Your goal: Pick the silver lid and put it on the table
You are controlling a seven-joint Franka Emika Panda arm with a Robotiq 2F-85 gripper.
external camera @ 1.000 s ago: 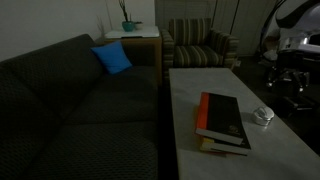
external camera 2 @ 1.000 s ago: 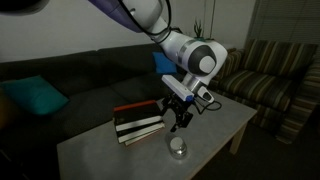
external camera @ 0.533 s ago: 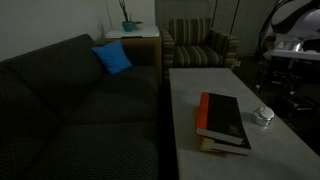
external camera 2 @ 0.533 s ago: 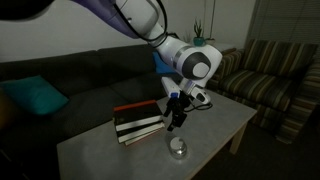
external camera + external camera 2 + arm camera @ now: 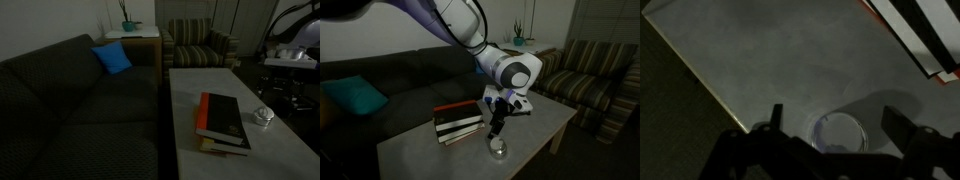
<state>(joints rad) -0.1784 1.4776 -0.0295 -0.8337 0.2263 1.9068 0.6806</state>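
Note:
The silver lid (image 5: 498,147) is small and round and lies flat on the pale table (image 5: 420,152), just in front of the stacked books (image 5: 458,122). It also shows in an exterior view (image 5: 263,116) and low in the wrist view (image 5: 838,135). My gripper (image 5: 498,124) hangs a short way above the lid, pointing down. In the wrist view my gripper (image 5: 838,124) is open. Its dark fingers (image 5: 773,118) stand wide apart on either side of the lid, which lies between them. Nothing is held.
The red-and-black books (image 5: 222,120) lie beside the lid, at the top right of the wrist view (image 5: 922,30). A dark sofa (image 5: 70,100) with a blue cushion (image 5: 112,58) runs along the table. A striped armchair (image 5: 200,45) and a side table with a plant (image 5: 130,28) stand beyond.
The arm has shifted and the wrist has turned, so the gripper now points more straight down over the lid. The lid and books have not moved.

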